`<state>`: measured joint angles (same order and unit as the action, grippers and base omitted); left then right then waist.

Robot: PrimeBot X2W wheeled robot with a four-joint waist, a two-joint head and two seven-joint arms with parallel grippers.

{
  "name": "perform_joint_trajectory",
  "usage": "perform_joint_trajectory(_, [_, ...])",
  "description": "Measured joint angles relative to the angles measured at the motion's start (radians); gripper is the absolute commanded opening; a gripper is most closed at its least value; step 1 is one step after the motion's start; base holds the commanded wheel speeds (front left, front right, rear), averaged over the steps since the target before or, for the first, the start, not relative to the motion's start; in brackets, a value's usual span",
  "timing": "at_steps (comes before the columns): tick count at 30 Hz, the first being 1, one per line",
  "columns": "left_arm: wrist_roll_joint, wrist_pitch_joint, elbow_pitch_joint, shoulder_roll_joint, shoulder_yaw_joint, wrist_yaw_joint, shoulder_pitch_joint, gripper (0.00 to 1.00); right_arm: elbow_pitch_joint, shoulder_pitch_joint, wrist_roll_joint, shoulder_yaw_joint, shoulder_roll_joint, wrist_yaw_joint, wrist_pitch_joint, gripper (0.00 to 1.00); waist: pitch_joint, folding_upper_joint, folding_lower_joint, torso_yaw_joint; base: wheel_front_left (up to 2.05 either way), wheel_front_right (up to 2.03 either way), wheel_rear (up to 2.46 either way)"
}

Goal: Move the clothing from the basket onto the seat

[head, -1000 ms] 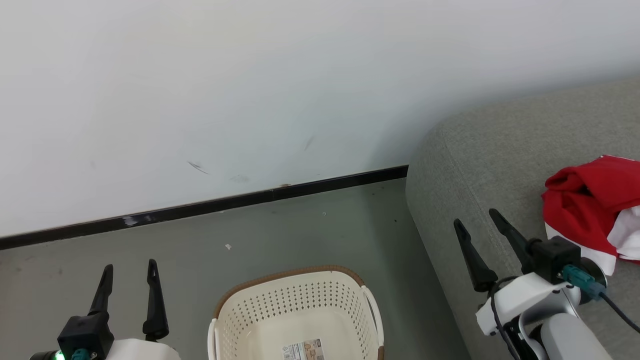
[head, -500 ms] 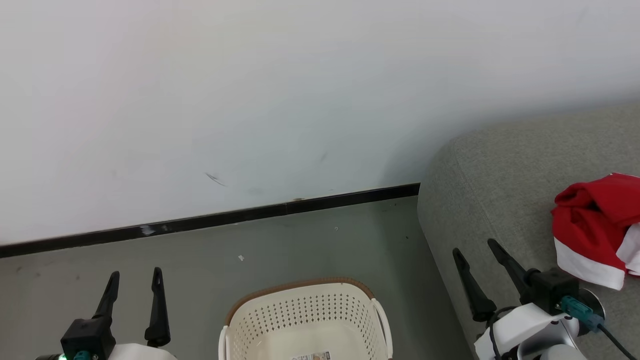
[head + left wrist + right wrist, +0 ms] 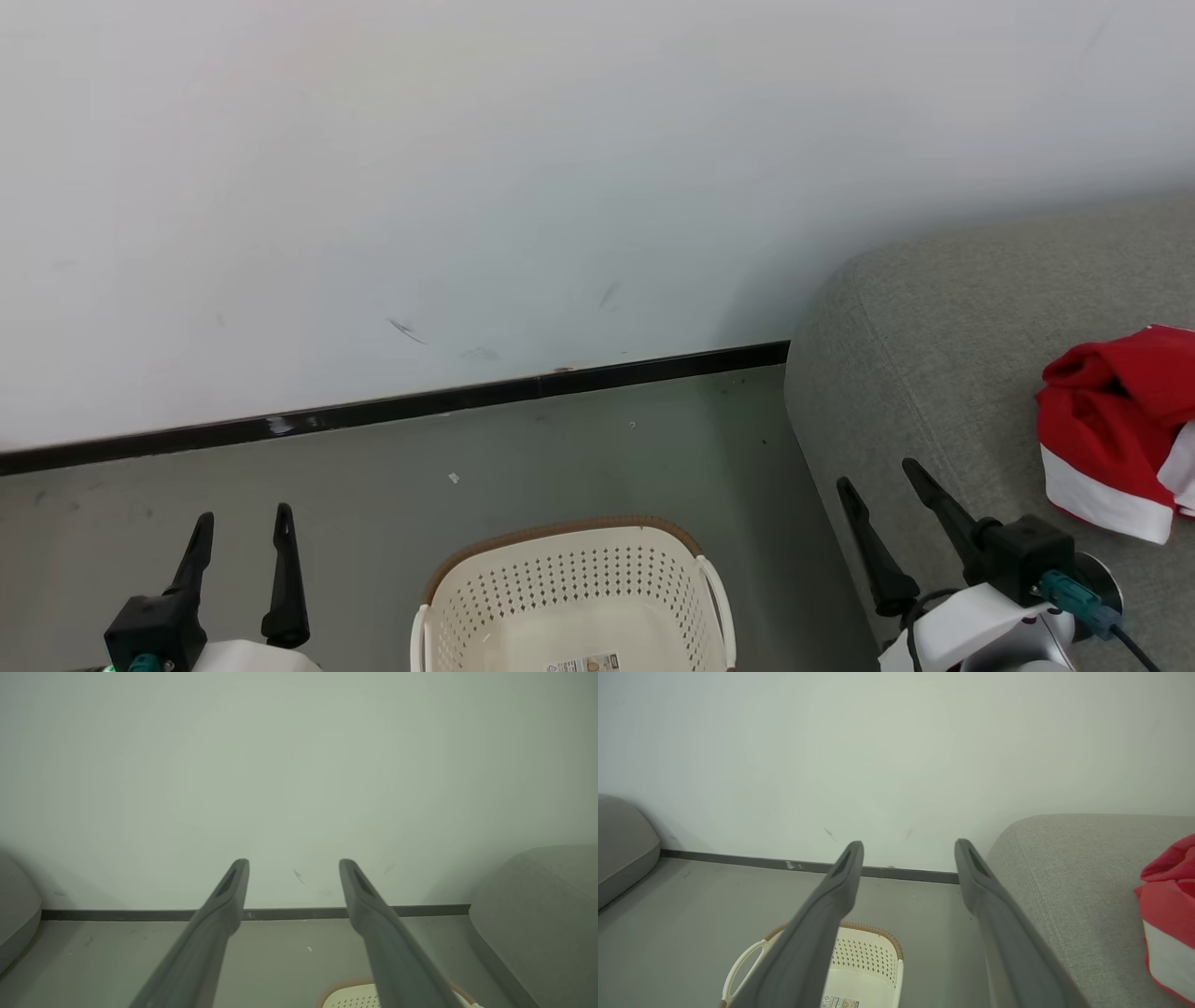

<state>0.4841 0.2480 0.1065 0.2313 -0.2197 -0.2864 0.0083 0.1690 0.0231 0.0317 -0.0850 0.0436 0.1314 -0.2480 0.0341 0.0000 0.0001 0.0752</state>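
My left jaws and right jaws gape wide, clothing (image 3: pixel 1106 429) on the seat (image 3: pixel 934 373) at three o'clock (basket (image 3: pixel 560 579) at six).

Bare grey floor (image 3: pixel 355 485) open between white wall (image 3: pixel 467 168) and cream perforated plastic basket (image 3: pixel 569 588); basket mouth unobstructed from above. Rounded grey woven sofa seat (image 3: pixel 934 355) blocks the right side. Red-and-white clothing heap (image 3: pixel 1102 420) sits at its far right; cushion top between heap and edge free.
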Motion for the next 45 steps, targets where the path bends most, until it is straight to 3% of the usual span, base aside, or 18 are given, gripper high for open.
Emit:
perform_joint_trajectory(36, [0.017, -0.012, 0.065, 0.023, 0.012, 0.026, -0.022, 1.0, -0.03, -0.021, 0.039, -0.019, -0.001, 0.0, 0.0, 1.0, -0.013, 0.0, 0.0, -0.01, 0.0, 0.0, 0.0])
perform_joint_trajectory(37, [0.017, -0.012, 0.07, 0.021, 0.012, 0.026, -0.02, 0.0, -0.025, -0.021, 0.039, -0.02, -0.002, 0.0, 0.001, 0.0, -0.013, 0.0, -0.0001, -0.01, 0.0, 0.0, 0.0])
perform_joint_trajectory(45, [0.029, -0.019, 0.11, -0.032, -0.003, 0.027, 0.024, 0.0, 0.021, -0.065, 0.05, -0.032, -0.011, 0.0, 0.002, 0.0, -0.013, 0.0, 0.0, -0.01, 0.0, 0.0, 0.0])
